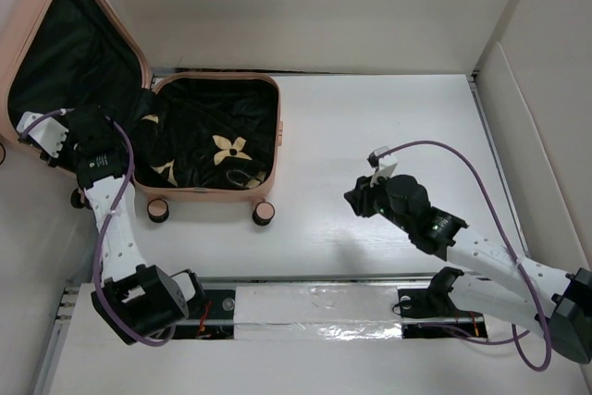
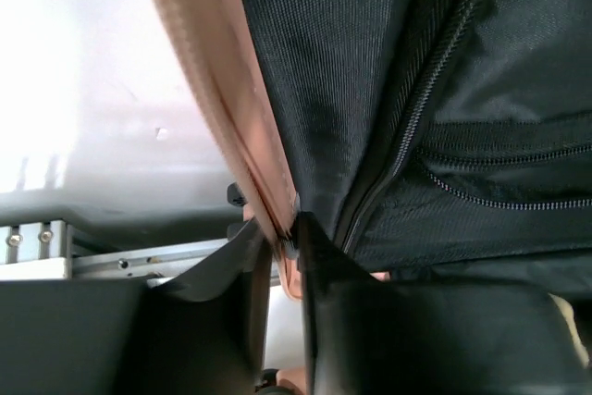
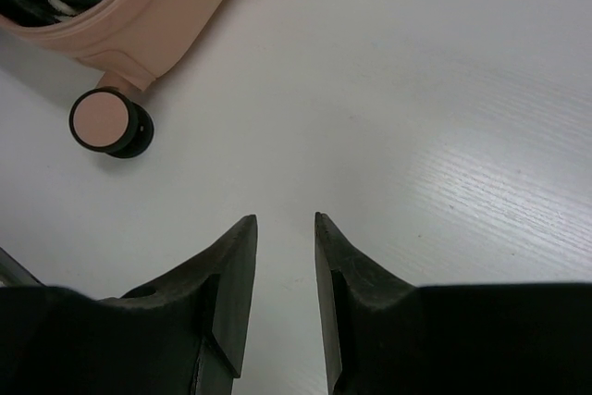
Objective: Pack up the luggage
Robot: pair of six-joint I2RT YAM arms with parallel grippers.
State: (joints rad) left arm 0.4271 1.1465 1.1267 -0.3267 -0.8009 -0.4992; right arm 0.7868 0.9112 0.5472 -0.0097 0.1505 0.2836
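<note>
My left end effector point(image 2: 277, 233) clamps the raised lid rim of the luggage point(image 1: 199, 194), hemmed in by the side wall point(image 1: 28, 238). Right of the luggage the surface point(image 1: 388, 117) lies bare, and my right end effector point(image 3: 285, 219) has room on every side.

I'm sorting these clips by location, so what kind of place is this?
Likely a robotics lab test cell: a left arm and right arm bolted along a white table's near edge, plain white panels boxing it in, and pink luggage lying open on it.
</note>
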